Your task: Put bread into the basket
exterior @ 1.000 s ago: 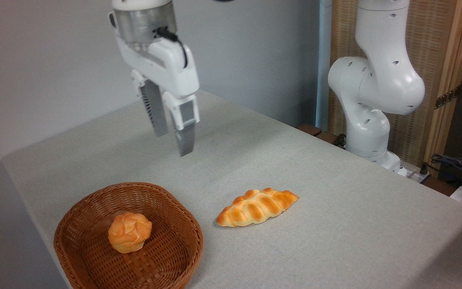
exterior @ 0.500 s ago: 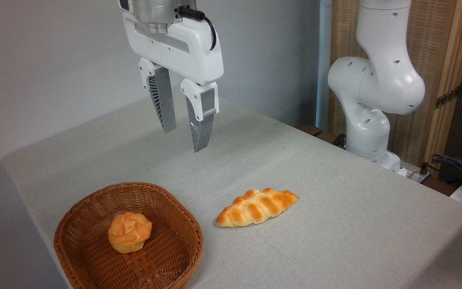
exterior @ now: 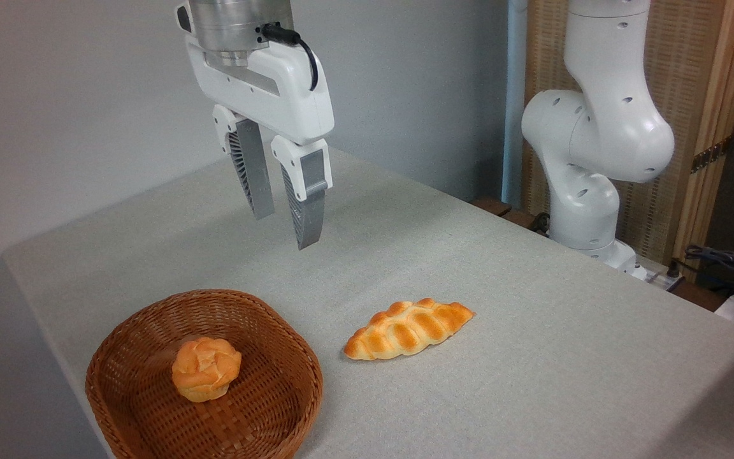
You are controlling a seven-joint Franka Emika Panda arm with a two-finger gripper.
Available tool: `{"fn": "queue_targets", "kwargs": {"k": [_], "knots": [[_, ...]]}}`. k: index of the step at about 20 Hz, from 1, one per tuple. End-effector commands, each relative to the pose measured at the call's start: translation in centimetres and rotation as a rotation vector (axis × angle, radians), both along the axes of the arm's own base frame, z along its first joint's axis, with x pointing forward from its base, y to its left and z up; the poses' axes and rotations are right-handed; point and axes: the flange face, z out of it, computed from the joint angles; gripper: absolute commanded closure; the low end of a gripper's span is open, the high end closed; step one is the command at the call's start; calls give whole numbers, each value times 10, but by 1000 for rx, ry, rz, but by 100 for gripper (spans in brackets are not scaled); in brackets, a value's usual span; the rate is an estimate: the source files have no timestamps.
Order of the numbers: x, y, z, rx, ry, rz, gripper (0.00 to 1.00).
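The bread, a small round orange-golden bun with a cracked top, lies inside the reddish-brown wicker basket at the table's front left. My gripper hangs in the air well above and behind the basket. It is open, its two grey fingers point down and nothing is between them.
A longer braided golden loaf lies on the grey table to the right of the basket. The arm's white base stands at the table's far right edge. A wooden screen and cables are behind it at the right.
The gripper shifted to the right, then came back a little to the left. Its fingers show a wider gap than a second ago. Bread, basket and loaf have not moved.
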Motion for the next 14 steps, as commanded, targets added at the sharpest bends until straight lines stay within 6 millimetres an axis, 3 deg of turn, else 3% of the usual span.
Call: {"fn": "queue_targets", "kwargs": {"k": [1, 14], "knots": [[2, -1, 6, 16, 8, -4, 0], [1, -3, 2, 17, 31, -14, 0]]}}
